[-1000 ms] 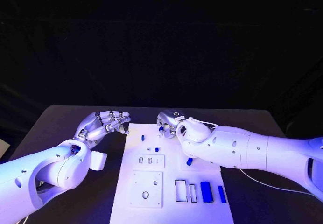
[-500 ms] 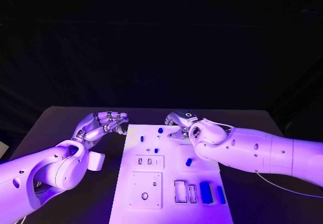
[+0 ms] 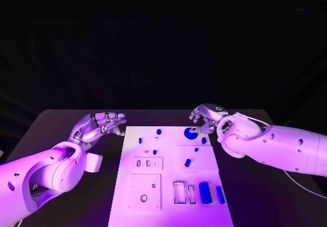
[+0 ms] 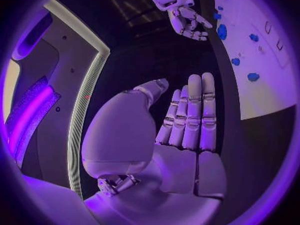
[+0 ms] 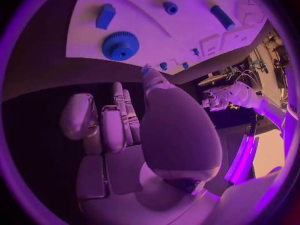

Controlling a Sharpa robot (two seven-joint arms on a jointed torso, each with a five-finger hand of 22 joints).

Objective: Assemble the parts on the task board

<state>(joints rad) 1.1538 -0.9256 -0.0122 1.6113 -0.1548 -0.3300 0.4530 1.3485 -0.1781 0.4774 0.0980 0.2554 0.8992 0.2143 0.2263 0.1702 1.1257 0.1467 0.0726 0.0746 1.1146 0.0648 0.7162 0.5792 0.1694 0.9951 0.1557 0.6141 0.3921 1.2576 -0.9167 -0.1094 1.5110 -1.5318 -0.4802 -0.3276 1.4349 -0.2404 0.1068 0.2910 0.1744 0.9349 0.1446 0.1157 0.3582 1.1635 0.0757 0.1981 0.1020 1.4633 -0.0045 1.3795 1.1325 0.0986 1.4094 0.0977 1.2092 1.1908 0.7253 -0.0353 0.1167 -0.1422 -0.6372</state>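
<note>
The white task board lies lengthwise in the middle of the table. A blue gear lies near its far right corner, with several small blue pegs spread over the far half. Two blue blocks sit at the near right. My right hand hovers just beyond the gear, fingers loosely bent and holding nothing. In the right wrist view the gear lies ahead of the empty right hand. My left hand is beside the board's far left corner, and the left hand is empty with partly bent fingers.
Recessed slots and a plate with a round hole take up the board's left half. Empty rectangular pockets lie beside the blue blocks. Black table surrounds the board on both sides.
My right hand has moved to the right, from over the board's far middle to its far right corner, and the blue gear now shows uncovered. The left hand has barely moved.
</note>
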